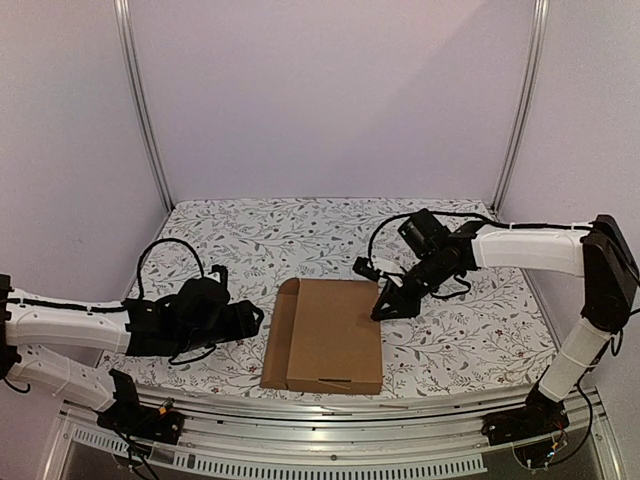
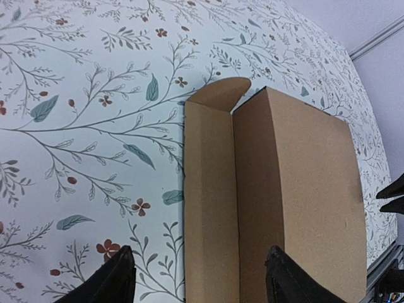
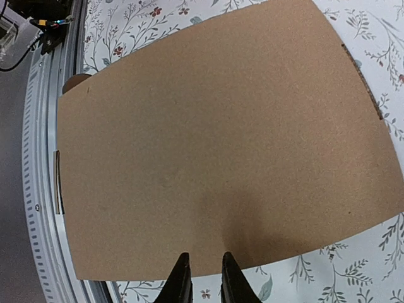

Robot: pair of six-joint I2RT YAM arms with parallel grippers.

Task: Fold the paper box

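Note:
The paper box (image 1: 332,335) is a flat brown cardboard mailer lying near the table's front edge, its lid panel down. A long side flap (image 1: 277,338) with a rounded tab lies out to its left. My left gripper (image 1: 257,318) hovers just left of that flap, open. In the left wrist view its fingers straddle the side flap (image 2: 208,202) beside the lid (image 2: 297,189), gripping nothing. My right gripper (image 1: 380,310) points down at the box's right edge. In the right wrist view its tips (image 3: 204,260) stand a narrow gap apart over the lid's (image 3: 221,139) near edge, with nothing between them.
A floral cloth (image 1: 250,240) covers the table. A metal rail (image 1: 330,415) runs along the front edge, close to the box. Pale walls and two frame posts (image 1: 145,110) close off the back and sides. Loose black cables (image 1: 170,250) hang off both arms.

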